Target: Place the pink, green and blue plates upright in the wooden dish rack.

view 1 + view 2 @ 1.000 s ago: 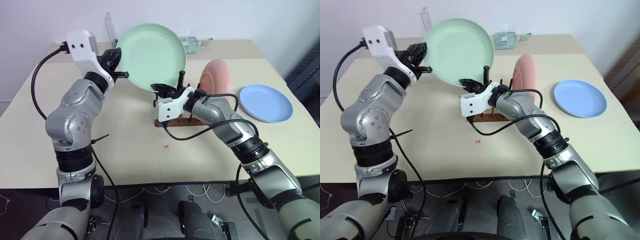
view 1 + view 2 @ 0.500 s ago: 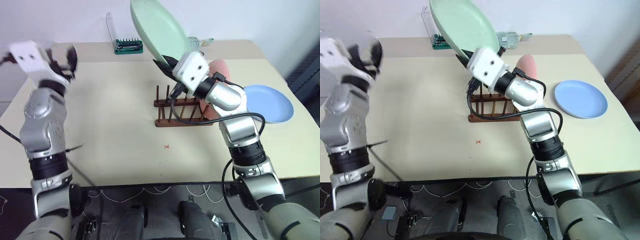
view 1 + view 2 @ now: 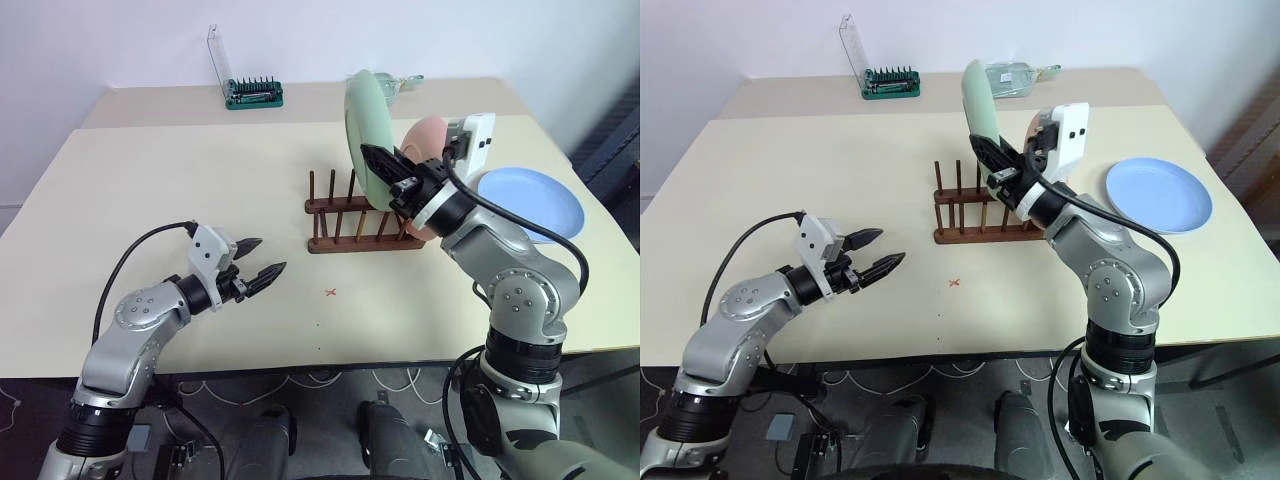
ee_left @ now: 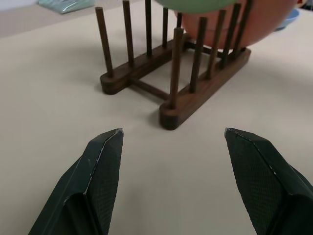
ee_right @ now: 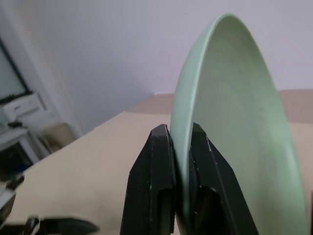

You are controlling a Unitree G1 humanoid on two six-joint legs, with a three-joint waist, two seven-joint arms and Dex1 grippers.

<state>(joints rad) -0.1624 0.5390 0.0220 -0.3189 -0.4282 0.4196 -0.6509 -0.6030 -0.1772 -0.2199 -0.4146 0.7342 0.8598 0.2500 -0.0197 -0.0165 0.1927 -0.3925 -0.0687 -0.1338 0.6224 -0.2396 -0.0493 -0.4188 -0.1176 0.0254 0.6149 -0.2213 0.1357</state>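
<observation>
My right gripper (image 3: 384, 176) is shut on the rim of the green plate (image 3: 364, 128), which it holds upright and edge-on just above the pegs of the wooden dish rack (image 3: 352, 217). The right wrist view shows the fingers (image 5: 159, 161) clamped on the green plate's (image 5: 234, 107) edge. Right behind it the pink plate (image 3: 431, 134) stands in the rack's right end. On the table to the right the blue plate (image 3: 536, 206) lies flat. My left gripper (image 3: 265, 256) hovers open and empty, low over the table left of the rack (image 4: 176, 78).
A green toothed tool holder (image 3: 253, 92) with a clear back stands at the table's far edge. A clear bottle-like object (image 3: 400, 82) lies further right along that edge. A small red mark (image 3: 332, 293) sits on the table in front of the rack.
My left gripper let go of the green plate and dropped, open, to the front left. My right gripper kept the plate and turned it upright over the rack.
</observation>
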